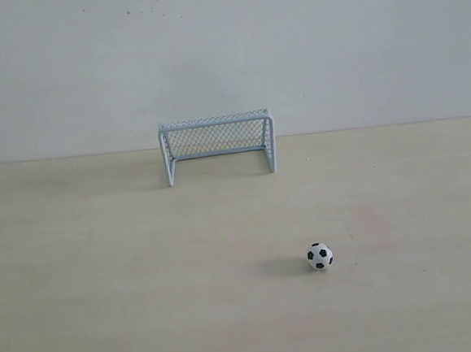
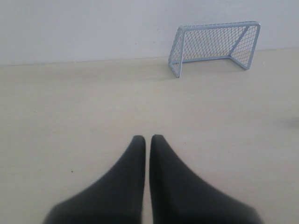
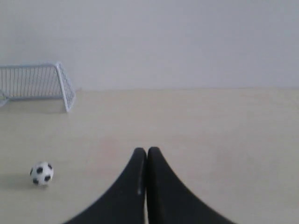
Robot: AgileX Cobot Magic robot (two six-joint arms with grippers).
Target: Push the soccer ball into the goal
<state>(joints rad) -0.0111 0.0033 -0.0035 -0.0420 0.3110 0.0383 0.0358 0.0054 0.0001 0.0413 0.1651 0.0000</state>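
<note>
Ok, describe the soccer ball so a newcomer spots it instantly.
Start at the pale table under the white wall. Its far edge holds a blue-white mesh goal; nearer and to the right lies the soccer ball. It is the only round thing, white with black patches.

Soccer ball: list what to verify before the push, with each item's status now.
1. The ball rests free on the table: ok.
2. The goal stands upright, mouth toward the ball: ok.
3. Nothing lies between ball and goal: ok.
4. The right gripper is shut for pushing: ok.
5. The left gripper is shut, apart from the goal: ok.
6. Right gripper lined up behind the ball: not ok; it sits off to one side.
</note>
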